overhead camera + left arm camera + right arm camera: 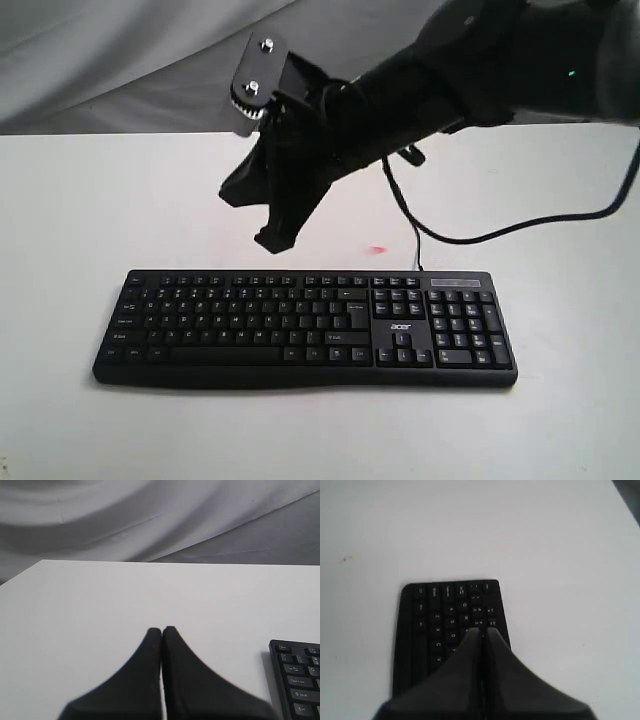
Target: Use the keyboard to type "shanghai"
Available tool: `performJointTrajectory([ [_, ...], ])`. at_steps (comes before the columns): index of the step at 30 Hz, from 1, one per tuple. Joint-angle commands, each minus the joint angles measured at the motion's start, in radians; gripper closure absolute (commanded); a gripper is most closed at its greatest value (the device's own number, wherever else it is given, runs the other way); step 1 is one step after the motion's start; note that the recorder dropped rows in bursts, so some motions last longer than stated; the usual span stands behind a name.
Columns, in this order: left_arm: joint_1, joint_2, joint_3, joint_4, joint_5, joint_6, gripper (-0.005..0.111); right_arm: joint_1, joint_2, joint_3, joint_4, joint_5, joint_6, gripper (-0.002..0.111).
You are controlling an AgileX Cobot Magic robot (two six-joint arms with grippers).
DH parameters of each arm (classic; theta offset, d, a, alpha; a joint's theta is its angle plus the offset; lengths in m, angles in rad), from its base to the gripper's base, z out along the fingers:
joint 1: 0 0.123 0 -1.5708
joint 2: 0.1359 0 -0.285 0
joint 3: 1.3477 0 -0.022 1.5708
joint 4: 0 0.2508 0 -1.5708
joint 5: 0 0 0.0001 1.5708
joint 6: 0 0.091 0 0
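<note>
The black keyboard (300,325) with white legends lies flat on the white table (90,220), its number pad to the right. My right arm reaches in from the upper right across the middle. Its gripper (272,242) hangs shut and empty, above and just behind the keyboard's top rows. In the right wrist view the shut fingertips (482,630) hover over the left-hand letter keys of the keyboard (445,620). My left gripper (161,629) is shut on nothing above bare table. The keyboard's left end (300,680) shows at the edge of its view. The exterior view does not show the left gripper.
A thin black cable (480,238) runs from the keyboard's back edge backward over the table. A small red spot (377,250) lies on the table behind the keyboard. Grey cloth (120,60) hangs behind the table's far edge.
</note>
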Motion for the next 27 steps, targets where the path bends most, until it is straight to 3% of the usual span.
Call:
performJointTrajectory([
  [1,-0.004,-0.005,0.005,-0.001,-0.006,-0.001,0.106,-0.009,-0.134,0.005,0.003,0.047,0.065,0.108],
  [12,-0.004,-0.005,0.005,-0.001,-0.006,-0.001,0.106,0.020,-0.559,0.005,-0.003,0.096,0.169,0.108],
  [27,-0.004,-0.005,0.005,-0.001,-0.006,-0.001,0.106,0.020,-0.986,0.005,-0.223,0.019,0.431,0.108],
])
